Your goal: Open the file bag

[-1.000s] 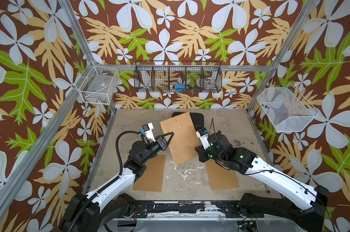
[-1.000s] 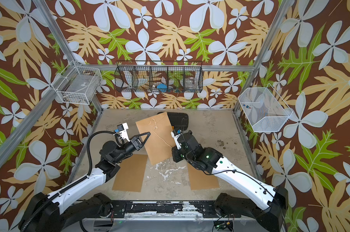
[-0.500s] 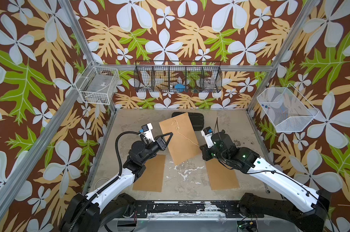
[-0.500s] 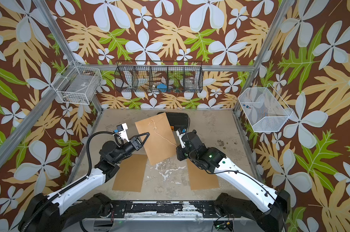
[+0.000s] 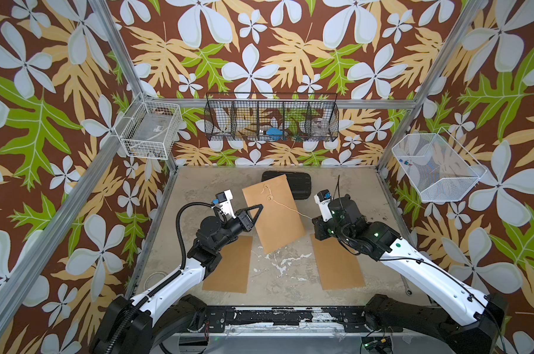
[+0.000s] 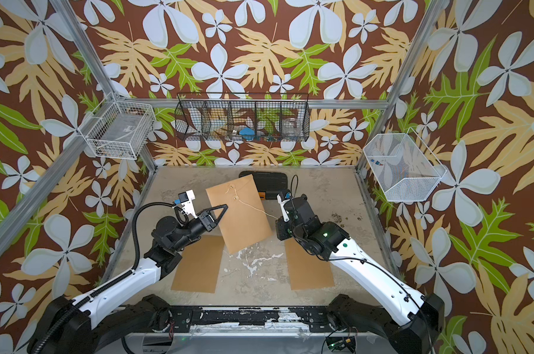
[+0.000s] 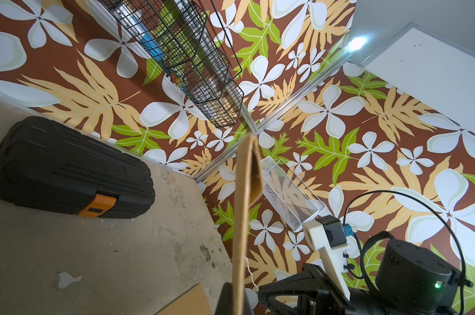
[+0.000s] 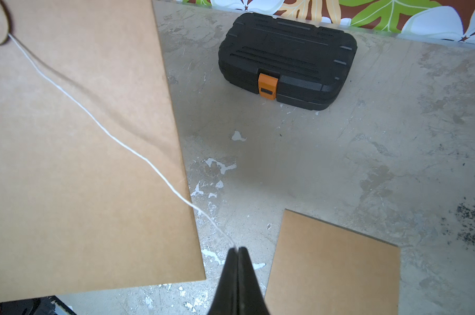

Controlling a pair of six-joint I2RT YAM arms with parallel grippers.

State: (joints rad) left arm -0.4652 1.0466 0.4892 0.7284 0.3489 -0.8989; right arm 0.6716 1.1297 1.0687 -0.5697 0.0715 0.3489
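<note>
File bag [image 5: 274,220] flat kraft, L pincer [image 5: 259,207] clamps edge; R pincer [image 8: 237,249] pinches string [image 8: 149,163].

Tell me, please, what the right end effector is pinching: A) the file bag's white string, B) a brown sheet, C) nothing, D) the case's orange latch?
A: the right end effector is shut on the white string, which runs to the file bag.

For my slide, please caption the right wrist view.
Right gripper shut on the white string of the brown file bag; black tool case beyond.
</note>
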